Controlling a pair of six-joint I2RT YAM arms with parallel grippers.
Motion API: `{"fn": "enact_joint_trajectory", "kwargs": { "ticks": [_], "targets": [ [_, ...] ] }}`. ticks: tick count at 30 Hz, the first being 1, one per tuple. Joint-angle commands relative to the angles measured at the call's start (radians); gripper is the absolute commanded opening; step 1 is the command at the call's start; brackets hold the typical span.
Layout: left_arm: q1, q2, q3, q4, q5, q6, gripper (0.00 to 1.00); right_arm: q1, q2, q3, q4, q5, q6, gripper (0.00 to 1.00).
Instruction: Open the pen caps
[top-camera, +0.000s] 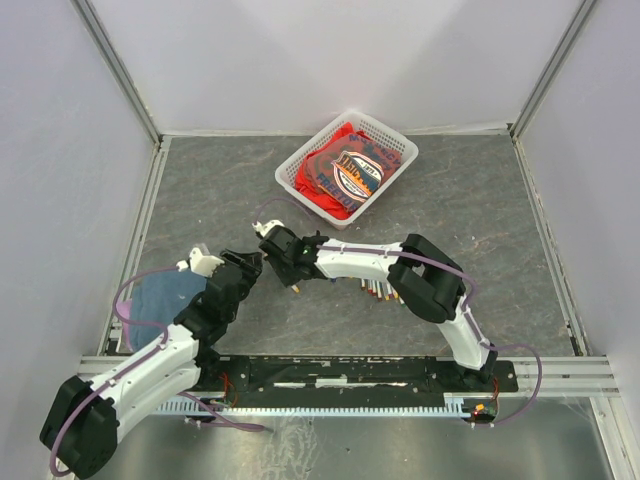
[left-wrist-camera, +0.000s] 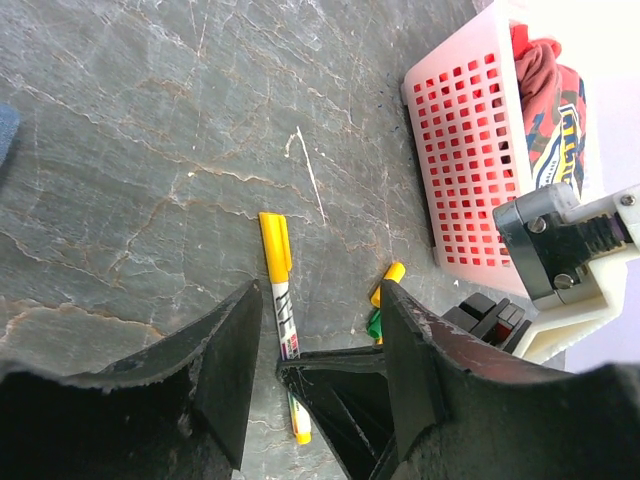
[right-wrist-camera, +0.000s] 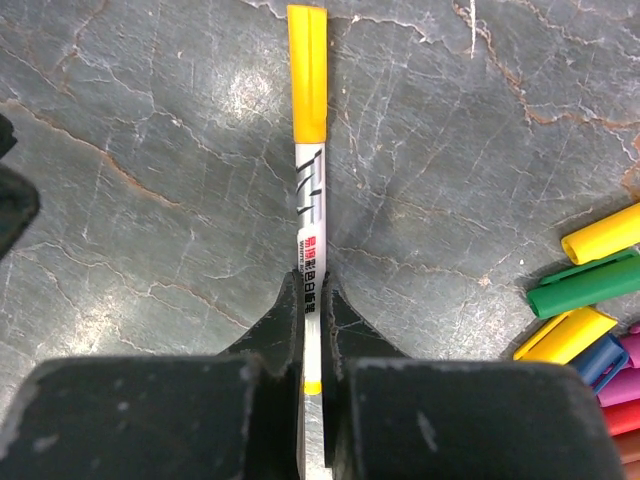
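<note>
My right gripper (right-wrist-camera: 313, 292) is shut on the white barrel of a pen (right-wrist-camera: 311, 225), near its rear end. The pen's yellow cap (right-wrist-camera: 308, 70) is on and points away from the fingers, low over the table. In the left wrist view the same pen (left-wrist-camera: 285, 318) and yellow cap (left-wrist-camera: 274, 245) lie between the open fingers of my left gripper (left-wrist-camera: 320, 300), which touch neither. In the top view the left gripper (top-camera: 243, 266) faces the right gripper (top-camera: 278, 246) closely. More caps in yellow (right-wrist-camera: 600, 235), green (right-wrist-camera: 585, 285), blue and purple show at the right.
A pile of coloured pens (top-camera: 382, 291) lies under the right forearm. A white basket (top-camera: 393, 170) with a red cloth stands at the back; it also shows in the left wrist view (left-wrist-camera: 470, 170). A blue cloth (top-camera: 163, 296) lies at the left.
</note>
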Motion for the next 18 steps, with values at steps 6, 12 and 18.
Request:
{"fn": "enact_joint_trajectory", "kwargs": {
  "ticks": [6, 12, 18],
  "targets": [
    [-0.002, 0.038, 0.018, 0.011, -0.032, -0.032, 0.61, 0.007, -0.126, -0.142, 0.054, 0.014, 0.017, 0.01],
    [-0.001, 0.099, 0.034, 0.071, 0.039, 0.000, 0.62, 0.006, -0.235, -0.228, 0.121, -0.025, 0.022, 0.01],
    [0.000, 0.170, 0.031, 0.204, 0.136, 0.033, 0.63, 0.004, -0.326, -0.304, 0.190, -0.109, 0.048, 0.01]
  ]
}}
